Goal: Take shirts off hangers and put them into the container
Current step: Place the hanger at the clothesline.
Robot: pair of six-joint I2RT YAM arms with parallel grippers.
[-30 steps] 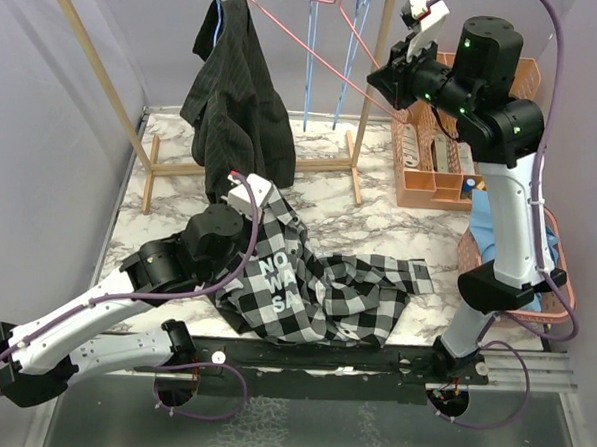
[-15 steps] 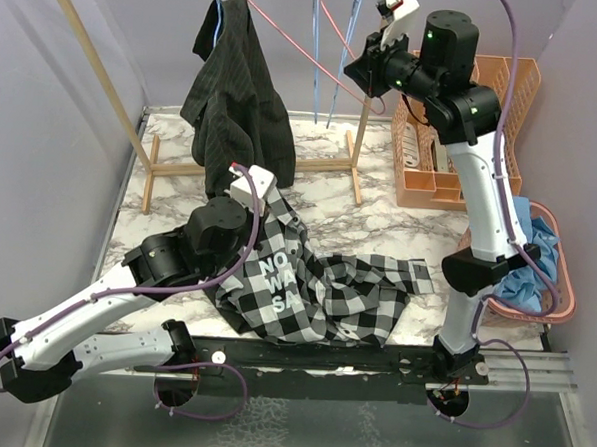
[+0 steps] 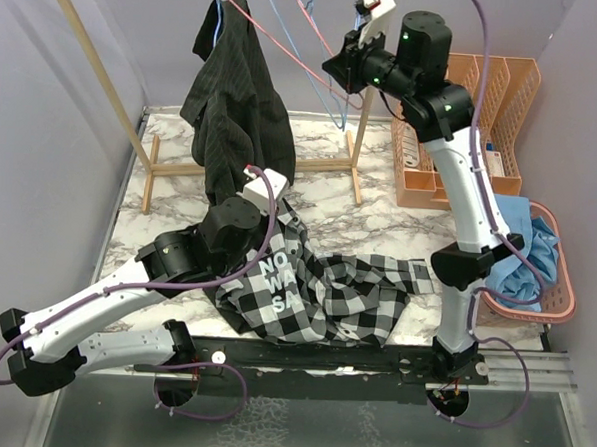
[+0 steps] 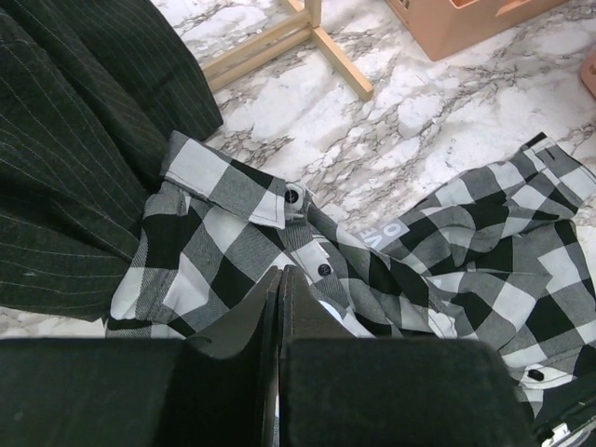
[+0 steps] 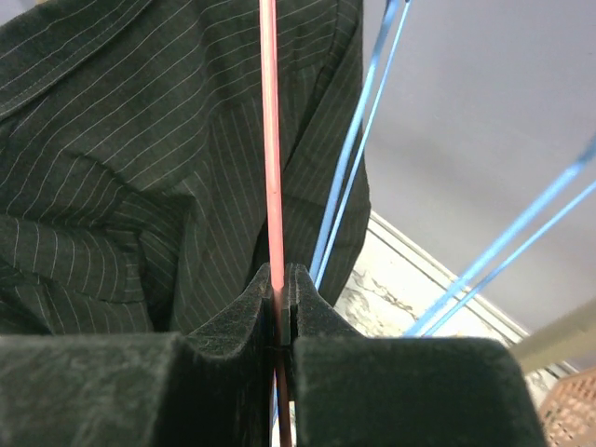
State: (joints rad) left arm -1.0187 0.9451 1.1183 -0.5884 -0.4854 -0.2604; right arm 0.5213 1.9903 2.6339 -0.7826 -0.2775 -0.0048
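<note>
A black-and-white checked shirt lies crumpled on the marble near the front edge. My left gripper hovers over its collar, shut with nothing between the fingers. The black pinstriped shirt hangs from the rack on a blue hanger. High at the back, my right gripper is shut on the wire of a bare pink hanger. Bare blue hangers hang just beside it. The salmon container at the right holds a light blue shirt.
The wooden rack spans the back, its feet resting on the marble. A peach slotted organizer stands at the back right. Grey walls close in the left and right sides.
My right arm has swung left, carrying the pink hanger toward the rack's middle. The left arm has shifted slightly right over the checked shirt.
</note>
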